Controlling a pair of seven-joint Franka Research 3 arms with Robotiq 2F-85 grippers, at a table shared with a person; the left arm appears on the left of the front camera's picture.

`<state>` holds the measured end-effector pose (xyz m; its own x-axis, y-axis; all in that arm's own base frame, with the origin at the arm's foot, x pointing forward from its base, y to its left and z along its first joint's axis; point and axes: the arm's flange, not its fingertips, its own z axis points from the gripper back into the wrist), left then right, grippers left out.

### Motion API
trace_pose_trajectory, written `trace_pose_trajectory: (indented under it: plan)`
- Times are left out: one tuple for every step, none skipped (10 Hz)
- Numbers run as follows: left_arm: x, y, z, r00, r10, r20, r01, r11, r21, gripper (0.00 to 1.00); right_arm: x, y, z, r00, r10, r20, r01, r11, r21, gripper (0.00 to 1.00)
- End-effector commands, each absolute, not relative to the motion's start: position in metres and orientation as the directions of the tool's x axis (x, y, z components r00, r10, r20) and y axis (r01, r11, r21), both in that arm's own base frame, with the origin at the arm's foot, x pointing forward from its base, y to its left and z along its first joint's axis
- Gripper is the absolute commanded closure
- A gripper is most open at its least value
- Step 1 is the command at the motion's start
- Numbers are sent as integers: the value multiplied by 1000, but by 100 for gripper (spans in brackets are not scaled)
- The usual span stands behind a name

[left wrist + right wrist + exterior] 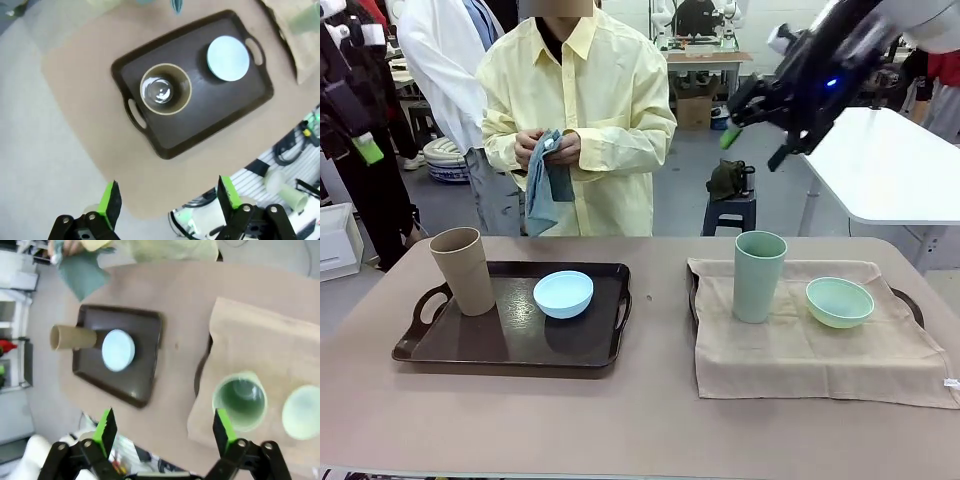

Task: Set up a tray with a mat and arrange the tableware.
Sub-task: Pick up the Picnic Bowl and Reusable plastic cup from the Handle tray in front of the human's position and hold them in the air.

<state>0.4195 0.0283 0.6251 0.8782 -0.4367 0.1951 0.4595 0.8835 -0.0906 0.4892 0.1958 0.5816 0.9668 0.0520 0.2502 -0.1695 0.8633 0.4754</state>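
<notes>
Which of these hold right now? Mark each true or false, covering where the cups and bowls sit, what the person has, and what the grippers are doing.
1. The tan tumbler stands upright on the dark tray, beside the pale blue bowl. True.
2. The green tumbler lies on its side on the mat. False: it stands upright on the mat.
3. The person's hands hold a blue-grey cloth. True.
4. The right gripper is shut on the green bowl. False: it is open, raised above the table, and the bowl sits on the mat.
5. The left gripper is open and holds nothing. True.
</notes>
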Motion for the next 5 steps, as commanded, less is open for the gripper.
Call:
trace_pose_trajectory:
  plan:
    - [405,40,603,879,-436,193,459,884,-89,0,520,224,558,981,35,192,-128,857,500,0]
    - [405,44,597,889,-414,194,440,890,-119,0,522,233,546,989,88,123,-139,850,509,0]
    - [402,51,593,899,-396,186,428,886,-178,0,514,221,546,985,165,51,-165,817,552,0]
    - [413,39,599,892,-415,178,438,892,-113,0,516,223,541,978,57,199,-151,856,495,0]
    - [413,39,599,892,-415,178,438,892,-113,0,516,223,541,978,57,199,-151,856,495,0]
